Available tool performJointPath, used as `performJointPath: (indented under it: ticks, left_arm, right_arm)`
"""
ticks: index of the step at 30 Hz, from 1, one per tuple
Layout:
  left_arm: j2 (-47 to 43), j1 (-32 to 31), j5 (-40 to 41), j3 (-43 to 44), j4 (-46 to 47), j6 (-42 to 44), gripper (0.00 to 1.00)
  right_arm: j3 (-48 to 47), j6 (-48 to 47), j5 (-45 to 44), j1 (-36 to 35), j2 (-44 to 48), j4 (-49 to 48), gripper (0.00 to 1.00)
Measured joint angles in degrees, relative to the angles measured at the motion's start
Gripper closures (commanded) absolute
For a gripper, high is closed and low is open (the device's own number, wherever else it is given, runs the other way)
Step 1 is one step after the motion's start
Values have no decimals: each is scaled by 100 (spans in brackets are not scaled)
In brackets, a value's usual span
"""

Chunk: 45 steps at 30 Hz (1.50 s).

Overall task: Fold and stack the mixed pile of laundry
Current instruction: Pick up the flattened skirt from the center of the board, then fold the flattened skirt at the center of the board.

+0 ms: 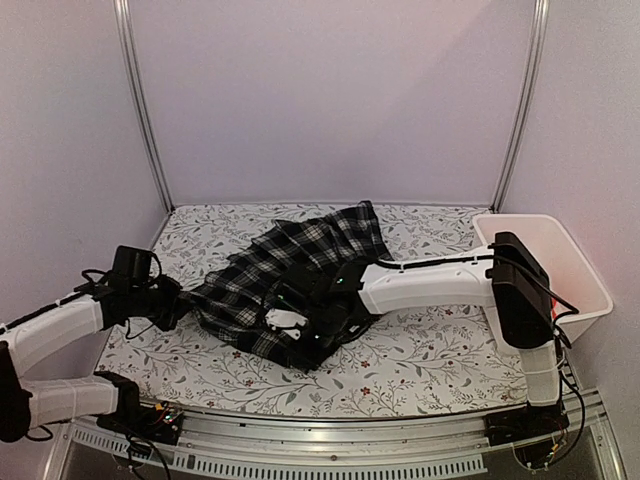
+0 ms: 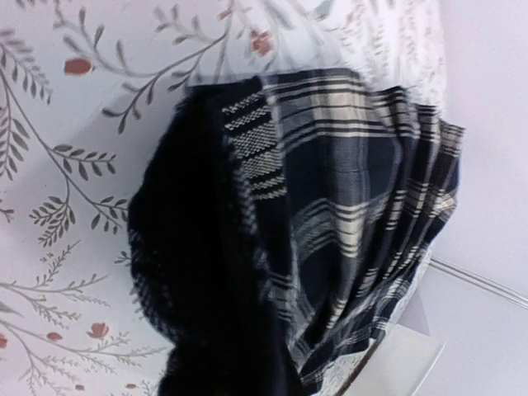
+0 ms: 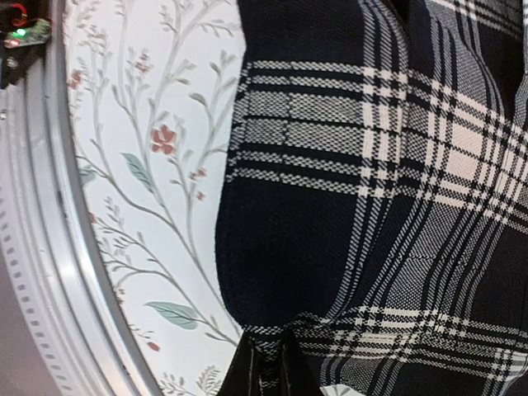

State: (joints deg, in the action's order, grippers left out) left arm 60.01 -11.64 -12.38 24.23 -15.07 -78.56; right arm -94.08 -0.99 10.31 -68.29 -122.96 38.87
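The black-and-white plaid garment [image 1: 300, 262] lies crumpled across the middle of the floral table cover [image 1: 420, 350]. My left gripper [image 1: 183, 300] is at the garment's left edge. In the left wrist view the plaid cloth [image 2: 330, 198] bunches down over the jaws and hides the fingers. My right gripper [image 1: 318, 335] is at the garment's near edge. In the right wrist view its dark fingers [image 3: 247, 375] are pinched on a fold of the plaid hem [image 3: 346, 206]. The red shirt is in the white basket, mostly hidden behind the right arm.
A white plastic basket [image 1: 585, 290] stands at the table's right edge, beside the right arm's elbow. A metal rail [image 1: 330, 450] runs along the near edge and also shows in the right wrist view [image 3: 49, 247]. Frame posts stand at the back corners.
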Motion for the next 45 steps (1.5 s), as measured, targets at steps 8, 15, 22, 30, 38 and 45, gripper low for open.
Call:
performJointPath:
  ticks: [8,15,22,30,38,45]
  left_arm:
    - [-1851,122,855,1351,-1786,205,100]
    - [-1001,140,918,2039,-2090,621,100]
    - [1366,15,509,3974,-1615,1534,100]
    - [4406,-804,107,7154,-1403,2192,100]
    - [6992,-1561,-256,10216,-1493,2455,100]
    - [8190,-1779,-684,10907,-1078,2433,100]
  right_arm:
    - [-785,13,1202,-9,79,24,100]
    - [-208,376,1998,260,538,-455,100]
    - [925,1110,2745,1189,1480,-1604,100]
    - [2061,1773,3320,2247,2131,-2693,100]
    - [3364,2225,3674,3185,2675,-3539,100]
    - [4343,2398,3781,3744,2909,-4009,100]
